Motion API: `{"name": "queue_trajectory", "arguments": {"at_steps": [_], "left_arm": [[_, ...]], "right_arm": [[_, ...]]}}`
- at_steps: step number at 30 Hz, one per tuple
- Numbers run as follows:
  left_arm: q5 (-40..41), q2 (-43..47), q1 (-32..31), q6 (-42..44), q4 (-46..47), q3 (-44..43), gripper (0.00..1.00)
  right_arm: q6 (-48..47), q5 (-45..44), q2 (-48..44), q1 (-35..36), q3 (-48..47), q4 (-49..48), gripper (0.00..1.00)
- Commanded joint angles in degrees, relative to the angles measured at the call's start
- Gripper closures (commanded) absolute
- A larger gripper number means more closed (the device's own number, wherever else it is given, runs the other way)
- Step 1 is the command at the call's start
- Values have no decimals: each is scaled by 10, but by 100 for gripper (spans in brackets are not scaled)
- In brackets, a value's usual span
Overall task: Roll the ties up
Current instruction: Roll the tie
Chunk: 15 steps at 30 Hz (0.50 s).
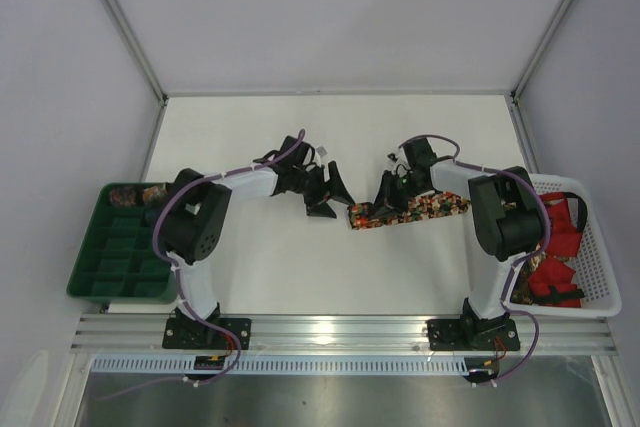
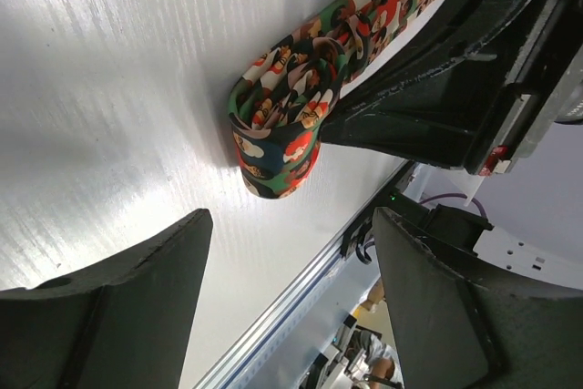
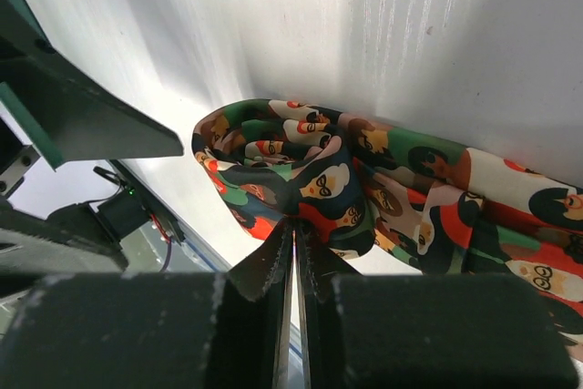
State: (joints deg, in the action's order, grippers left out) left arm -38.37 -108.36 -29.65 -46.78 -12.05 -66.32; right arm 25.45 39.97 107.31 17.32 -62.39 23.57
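The tie [image 1: 415,209], printed with cartoon faces in red, green and brown, lies on the white bench [image 1: 300,277] just to the 3 o'clock side of centre. Its length runs from 3 to 9 o'clock. The 9 o'clock end is wound into a small, loose roll [image 2: 278,125], and the rest lies flat.

The right hand [image 3: 293,234] has its fingers pressed together and appears to pinch the cloth at the roll's edge. The left hand [image 2: 291,220] is spread wide, just off the roll at its 9 o'clock side, touching nothing.

I judge the rolling of this 1 tie to be at an early stage, with most of the length not yet wound. The next move calls for the left hand to steady the roll so it does not spring open. The right hand can then turn it toward 3 o'clock, keeping the edges aligned.

A green compartment tray [image 1: 115,257] sits at the bench's 9 o'clock edge, and a white basket [image 1: 598,277] at 3 o'clock.
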Motion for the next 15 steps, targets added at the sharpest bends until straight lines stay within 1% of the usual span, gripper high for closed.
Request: {"name": "queue_trajectory", "arguments": {"at_steps": [1,8,15], "left_arm": [[-20,-12,-1,-18,33,3,23],[-23,-22,-1,-20,41,9,24],[-27,-31,-1,-22,42,12,23]], "right_arm": [[-5,-35,17,-3,11,-15,91],[9,-15,-28,-3,-20,4,90],[8,-15,-39,-2,-47,25,90]]}}
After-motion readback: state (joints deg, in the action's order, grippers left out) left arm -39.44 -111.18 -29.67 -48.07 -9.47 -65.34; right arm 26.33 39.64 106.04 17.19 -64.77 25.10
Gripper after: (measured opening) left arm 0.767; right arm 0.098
